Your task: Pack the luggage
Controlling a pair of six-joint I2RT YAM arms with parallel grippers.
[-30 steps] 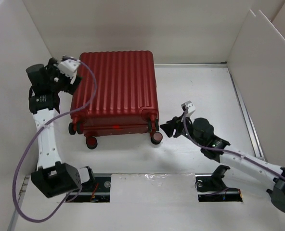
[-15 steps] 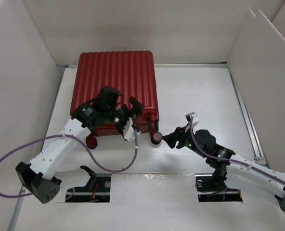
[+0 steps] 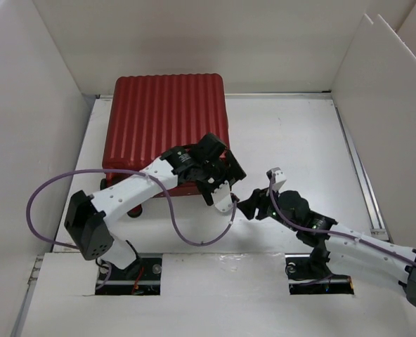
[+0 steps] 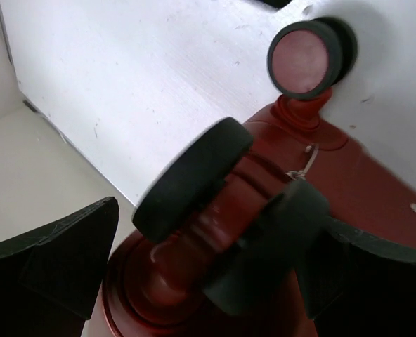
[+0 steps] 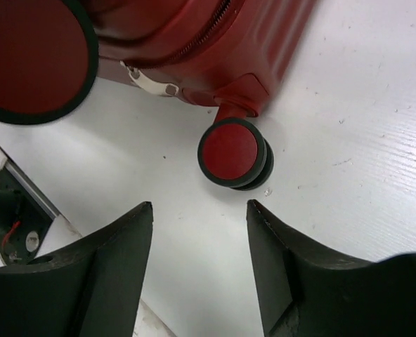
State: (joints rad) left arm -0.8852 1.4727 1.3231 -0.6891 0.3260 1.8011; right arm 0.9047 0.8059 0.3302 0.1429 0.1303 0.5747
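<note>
The luggage (image 3: 166, 119) is a dark red ribbed suitcase, closed and lying flat at the back left. My left gripper (image 3: 221, 175) is at its near right corner. In the left wrist view the left gripper (image 4: 215, 267) is open, with a black double wheel (image 4: 194, 175) between its fingers (image 4: 53, 267); a second wheel (image 4: 305, 59) shows farther off. My right gripper (image 3: 249, 207) is open and empty above the table just right of that corner. In the right wrist view the right gripper (image 5: 199, 239) faces a red-faced wheel (image 5: 232, 153) and the zipper pull (image 5: 152, 86).
White walls (image 3: 25, 105) enclose the white table (image 3: 292, 133) on the left, back and right. The left arm's purple cable (image 3: 187, 235) loops over the table in front of the suitcase. The arm mounts (image 3: 320, 270) sit at the near edge.
My left arm has swung from the suitcase's far left corner across its front to the near right corner wheel. My right gripper has shifted slightly nearer and stays open.
</note>
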